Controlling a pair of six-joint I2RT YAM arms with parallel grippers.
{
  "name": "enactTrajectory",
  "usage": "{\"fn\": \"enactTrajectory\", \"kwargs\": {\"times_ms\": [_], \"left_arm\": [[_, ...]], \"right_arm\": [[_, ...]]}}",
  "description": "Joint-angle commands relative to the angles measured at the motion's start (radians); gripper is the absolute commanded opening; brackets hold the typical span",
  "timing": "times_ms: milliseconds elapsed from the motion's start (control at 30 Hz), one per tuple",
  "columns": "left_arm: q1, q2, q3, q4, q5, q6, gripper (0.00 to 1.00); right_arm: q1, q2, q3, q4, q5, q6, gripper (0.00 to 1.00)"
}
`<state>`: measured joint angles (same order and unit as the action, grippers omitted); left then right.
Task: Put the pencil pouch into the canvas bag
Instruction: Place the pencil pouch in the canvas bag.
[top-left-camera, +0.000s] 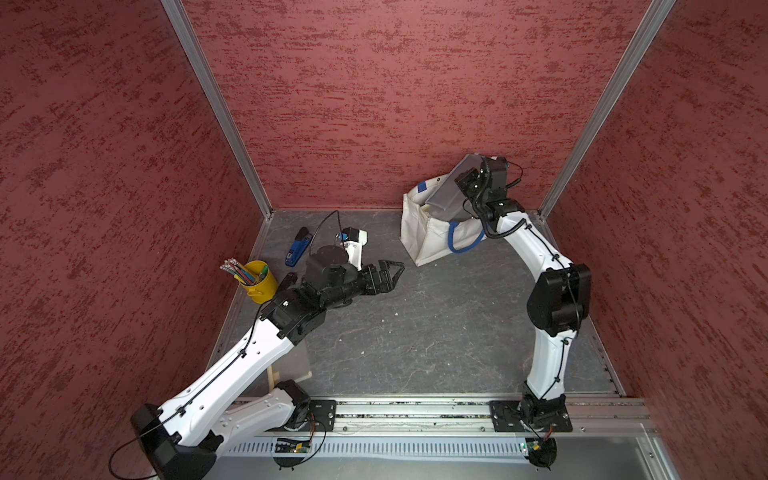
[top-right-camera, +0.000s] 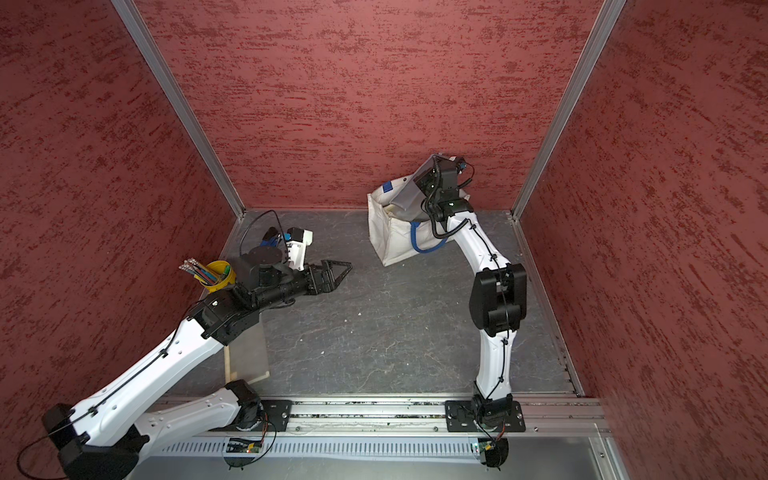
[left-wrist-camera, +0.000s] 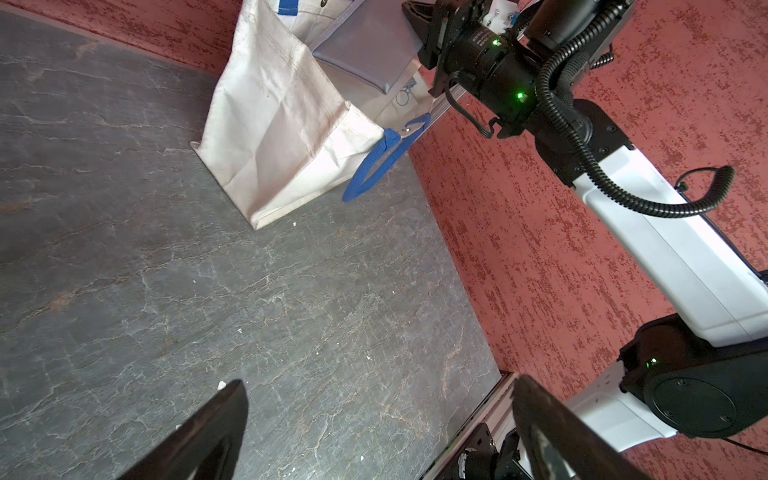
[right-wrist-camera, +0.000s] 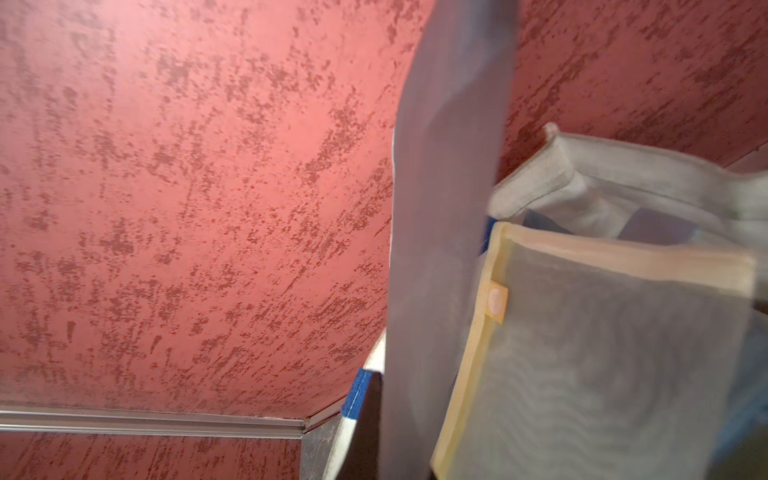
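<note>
My right end effector (top-left-camera: 464, 185) is clamped on the upper end of the grey pencil pouch (top-left-camera: 445, 195), at the far right of the counter (top-left-camera: 415, 324) near the red back wall (top-left-camera: 395, 104). The pouch hangs tilted. In both top views its lower end dips into the open mouth of the canvas bag (top-left-camera: 419, 237), and its upper end sticks up past the rim where I grip it. In the left wrist view the pouch (left-wrist-camera: 365, 58) leans against the bag's inner wall, with the bag (left-wrist-camera: 270, 133) standing upright on the counter. 1 blue handle (top-left-camera: 457, 246) droops down the side of the bag that faces my bases.

In the right wrist view the pouch (right-wrist-camera: 449, 208) runs through the picture as a blurred grey strip. Beside it is a mesh panel edged in pale yellow (right-wrist-camera: 602, 353), and I cannot tell what that panel belongs to.

My left end effector (top-left-camera: 397, 276) hovers over bare counter, well apart from the bag, with its jaws spread wide and nothing between them. Its 2 dark fingers (left-wrist-camera: 216, 424) frame only grey surface in the left wrist view.

Behind my left arm, a yellow bucket (top-left-camera: 261, 286) holding pencils (top-left-camera: 239, 270) stands near the left wall. A blue tool (top-left-camera: 296, 249) lies on the counter beyond it.
</note>
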<state>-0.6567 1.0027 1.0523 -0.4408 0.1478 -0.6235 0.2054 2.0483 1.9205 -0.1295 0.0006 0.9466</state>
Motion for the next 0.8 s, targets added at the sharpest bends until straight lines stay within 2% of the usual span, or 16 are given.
{"fn": "enactTrajectory", "kwargs": {"times_ms": [0, 367, 400, 500, 567, 767], "left_arm": [[0.006, -0.010, -0.008, -0.014, -0.013, -0.004, 0.99], [0.029, 0.018, -0.009, 0.007, 0.013, -0.004, 0.99], [0.030, 0.022, -0.009, 0.009, 0.015, -0.003, 0.99], [0.035, 0.031, -0.013, 0.011, 0.021, -0.007, 0.99], [0.044, 0.033, -0.018, 0.010, 0.021, -0.016, 0.99], [0.089, 0.049, -0.009, -0.105, -0.019, -0.039, 0.99]], "right_arm": [[-0.004, 0.006, -0.028, 0.032, -0.001, 0.044, 0.00], [0.003, -0.069, -0.239, 0.118, 0.009, 0.048, 0.00], [0.003, -0.070, -0.235, 0.111, 0.007, 0.042, 0.03], [0.003, -0.075, -0.221, 0.102, 0.006, 0.026, 0.22], [0.003, -0.083, -0.214, 0.094, 0.008, 0.014, 0.38], [0.003, -0.120, -0.145, 0.001, 0.000, -0.092, 0.73]]}}
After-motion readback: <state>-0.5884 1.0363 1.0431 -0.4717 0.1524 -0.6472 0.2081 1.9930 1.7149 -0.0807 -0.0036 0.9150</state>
